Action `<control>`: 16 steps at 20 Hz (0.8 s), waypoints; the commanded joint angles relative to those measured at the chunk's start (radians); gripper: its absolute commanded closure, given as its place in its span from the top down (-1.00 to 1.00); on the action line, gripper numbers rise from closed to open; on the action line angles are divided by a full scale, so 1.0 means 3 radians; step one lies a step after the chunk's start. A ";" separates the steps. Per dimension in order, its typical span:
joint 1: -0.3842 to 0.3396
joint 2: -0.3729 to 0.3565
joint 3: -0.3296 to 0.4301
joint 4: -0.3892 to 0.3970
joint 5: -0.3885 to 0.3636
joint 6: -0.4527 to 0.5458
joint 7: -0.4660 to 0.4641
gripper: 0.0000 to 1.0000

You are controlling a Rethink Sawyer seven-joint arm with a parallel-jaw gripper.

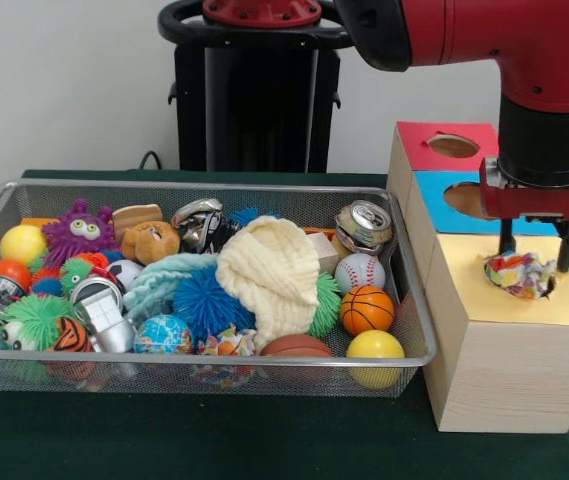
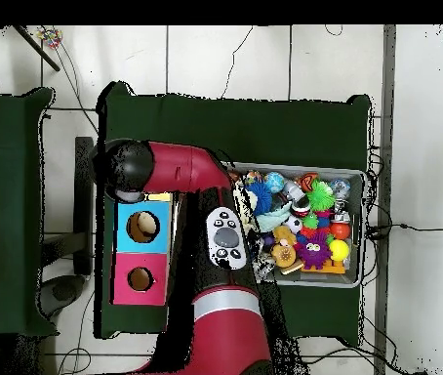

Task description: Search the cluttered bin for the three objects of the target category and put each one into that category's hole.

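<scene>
A wire basket [image 1: 419,330] is seen at the left of the green surface [image 1: 214,440] in the front view, crowded with toys. At its far left a yellow ball [image 1: 22,243] lies beside a purple spiky toy with eyes [image 1: 79,231]. Nearer the middle a blue spiky ball [image 1: 202,303] touches a cream knitted cloth [image 1: 269,272], which is draped over its neighbours. A flecked rope bundle [image 1: 226,343] is partly seen at the near wall, just below the cloth. Further right a crushed can [image 1: 364,226], a baseball [image 1: 360,271], a small basketball [image 1: 367,309] and another yellow ball [image 1: 375,347] are ranged along the right wall.

To the right of the basket three wooden boxes stand in a row: red-topped [image 1: 424,150] farthest, blue-topped [image 1: 434,190] between, yellow-topped [image 1: 464,290] nearest. Over the yellow top the gripper [image 1: 537,256] is held, and its jaws are spread on either side of a second flecked bundle [image 1: 519,274], which sits in the round hole [image 1: 551,288] of that box; whether the fingers [image 1: 507,238] touch it cannot be told.

In the overhead view the yellow box is covered by the red arm [image 2: 181,168].
</scene>
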 commanded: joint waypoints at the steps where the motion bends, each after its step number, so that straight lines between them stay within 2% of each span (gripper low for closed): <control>1: 0.0042 0.0166 0.0258 -0.0003 0.0033 0.0404 0.0256 1.00; 8: 0.0015 0.0080 0.0288 0.0079 0.0042 0.0459 0.0184 1.00; 13: -0.0033 0.0007 0.0329 0.0192 0.0051 0.0368 0.0108 1.00; 16: 0.0010 -0.0069 0.0238 0.0140 0.0027 0.0568 0.0190 1.00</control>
